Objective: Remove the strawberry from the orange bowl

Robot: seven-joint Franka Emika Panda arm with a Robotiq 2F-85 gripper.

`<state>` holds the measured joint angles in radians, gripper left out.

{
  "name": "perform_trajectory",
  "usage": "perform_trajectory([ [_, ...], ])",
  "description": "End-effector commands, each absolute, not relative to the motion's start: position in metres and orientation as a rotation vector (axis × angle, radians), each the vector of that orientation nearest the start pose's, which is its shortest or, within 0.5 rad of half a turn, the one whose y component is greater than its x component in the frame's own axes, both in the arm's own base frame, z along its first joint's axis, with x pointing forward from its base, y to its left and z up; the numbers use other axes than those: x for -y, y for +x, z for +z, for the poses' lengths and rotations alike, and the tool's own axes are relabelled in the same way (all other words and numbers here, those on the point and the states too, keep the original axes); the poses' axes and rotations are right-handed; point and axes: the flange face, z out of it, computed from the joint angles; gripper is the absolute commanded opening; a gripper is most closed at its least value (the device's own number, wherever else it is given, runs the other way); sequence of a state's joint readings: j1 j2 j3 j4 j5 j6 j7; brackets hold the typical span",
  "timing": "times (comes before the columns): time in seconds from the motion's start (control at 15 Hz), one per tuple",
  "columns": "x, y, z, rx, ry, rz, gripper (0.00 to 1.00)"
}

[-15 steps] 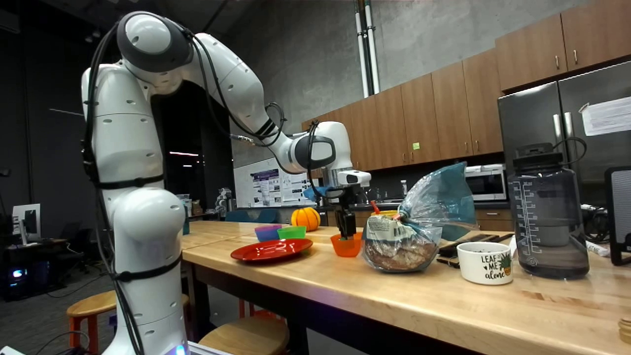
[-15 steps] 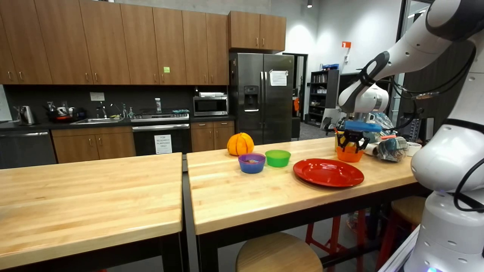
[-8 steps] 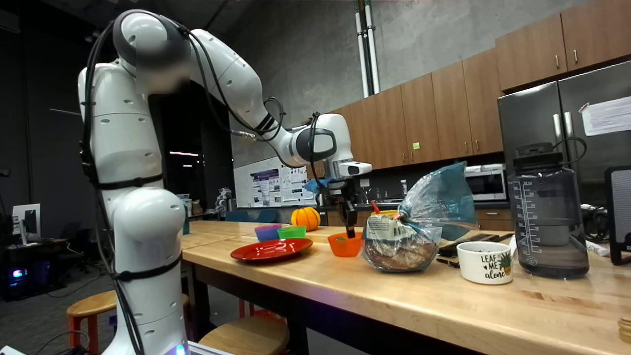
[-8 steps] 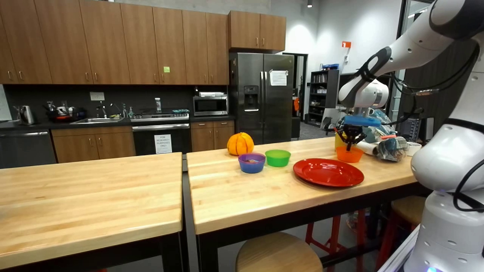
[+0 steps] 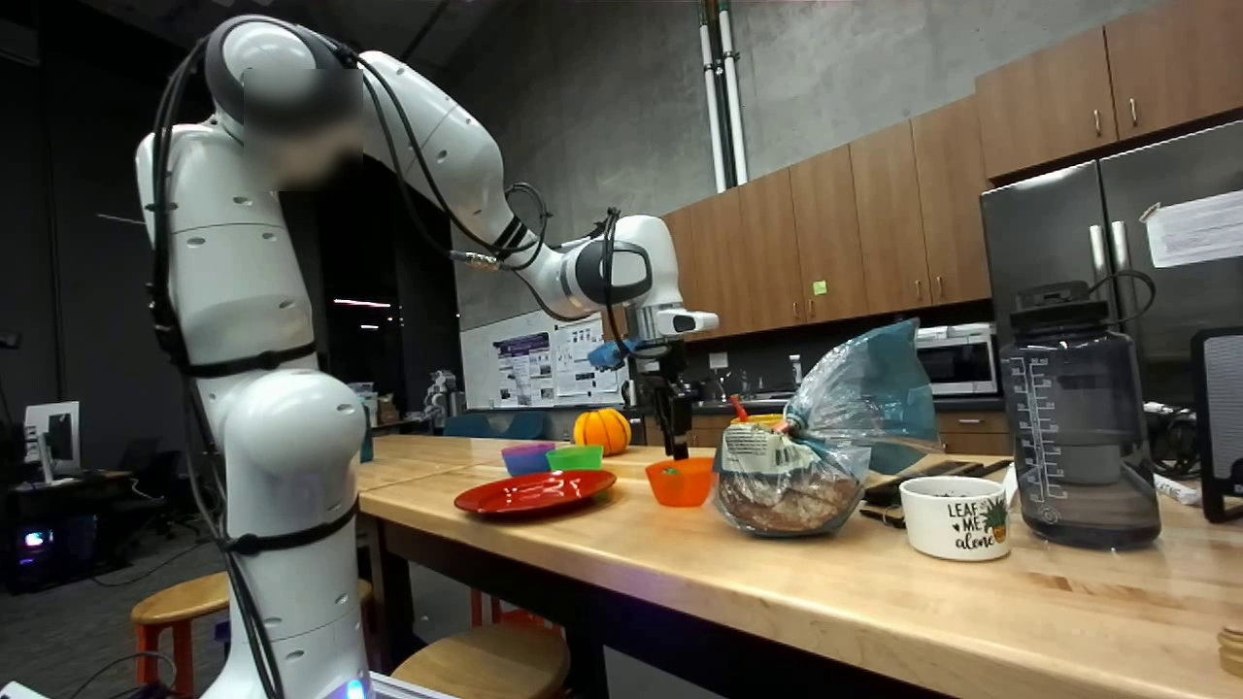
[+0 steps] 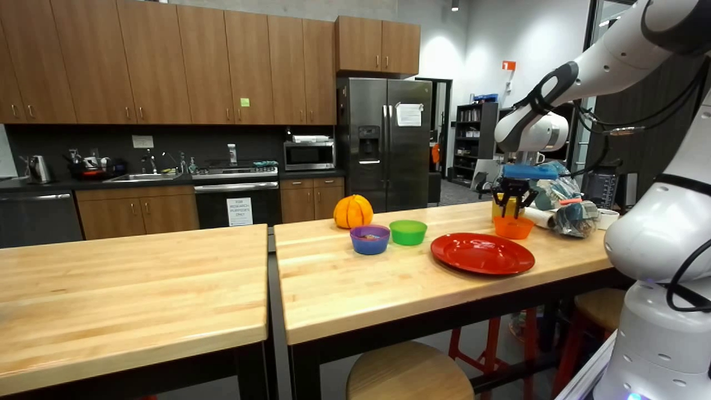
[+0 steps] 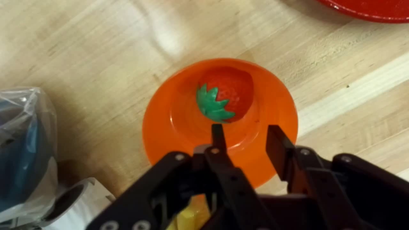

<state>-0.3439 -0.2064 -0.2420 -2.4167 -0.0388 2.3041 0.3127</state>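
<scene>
While the gripper is showing along the bottom edge of the wrist view, its two fingers are standing apart, the orange bowl showing through the gap. The strawberry is lying inside that bowl, just above the middle of the frame, leaf cap facing lower left. One finger's tip is almost meeting the cap's edge in the picture; I am not managing to judge contact. A red plate is cutting across the upper right corner; a plastic bag is crowding the left edge, a white roll the lower left.

In an exterior view, right of centre, the fingers are pointing down at the rim of the orange bowl. Left of the plate there, a green bowl and a purple-rimmed blue bowl are sitting side by side on the wooden table, a pumpkin standing just beyond them. In an exterior view, a dark water bottle is standing far right, a white printed bowl beside it.
</scene>
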Motion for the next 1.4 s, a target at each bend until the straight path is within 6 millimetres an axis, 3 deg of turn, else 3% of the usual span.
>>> perform_trajectory([
  [0.0,0.250,0.389,0.387,-1.303,-2.839,-0.074,0.69],
  [0.27,0.251,0.382,0.376,-1.322,-2.825,-0.032,0.98],
  [0.33,0.252,0.380,0.374,-1.328,-2.818,-0.026,0.99],
  [1.07,0.275,0.365,0.374,-1.425,-2.588,-0.118,1.00],
  [1.33,0.282,0.361,0.374,-1.506,-2.615,-0.105,1.00],
])
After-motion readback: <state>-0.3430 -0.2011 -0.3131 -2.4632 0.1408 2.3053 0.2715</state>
